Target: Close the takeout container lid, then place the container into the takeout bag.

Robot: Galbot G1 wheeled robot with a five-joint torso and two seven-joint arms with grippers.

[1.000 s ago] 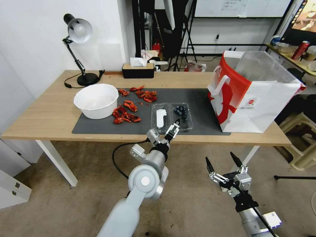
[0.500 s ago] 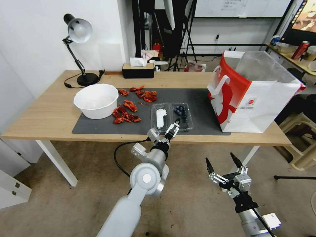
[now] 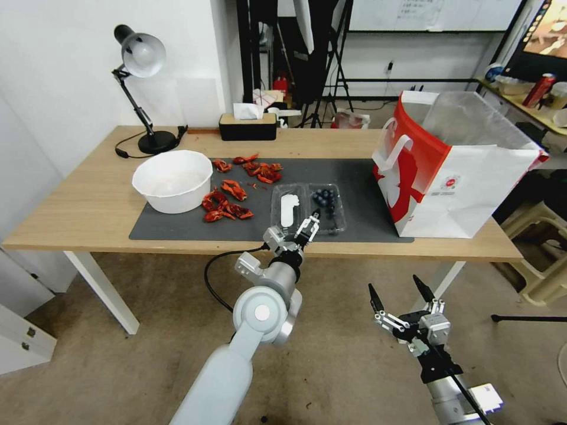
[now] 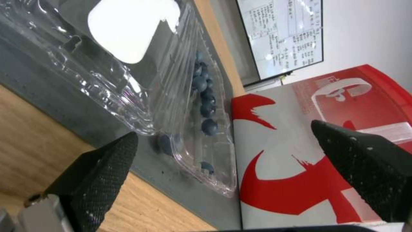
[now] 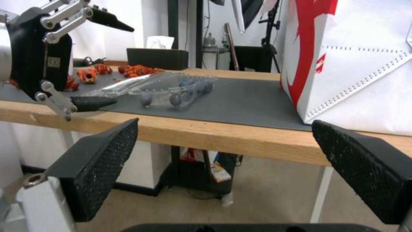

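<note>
The takeout container (image 3: 326, 203) lies open on the grey mat (image 3: 177, 227), with dark blueberries in its right half (image 4: 206, 106). Its lid (image 3: 287, 209), the clear half with a white label (image 4: 128, 29), lies flat beside it on the left. My left gripper (image 3: 297, 227) hovers open at the container's near edge, between the two halves (image 4: 224, 130); the right wrist view shows one fingertip low by the lid's near corner (image 5: 121, 64). The takeout bag (image 3: 460, 171) stands open, right of the container (image 5: 356, 64). My right gripper (image 3: 397, 295) hangs open below the table's front edge (image 5: 225, 122).
A big white bowl (image 3: 173, 179) and red crayfish shells (image 3: 227, 200) lie on the mat's left part. A desk lamp (image 3: 142, 59) and a tissue box (image 3: 248, 125) stand at the table's back. Bare mat separates container and bag.
My left gripper has barely moved, and is still at the container's near edge. The container, the bag and the right arm have stayed put.
</note>
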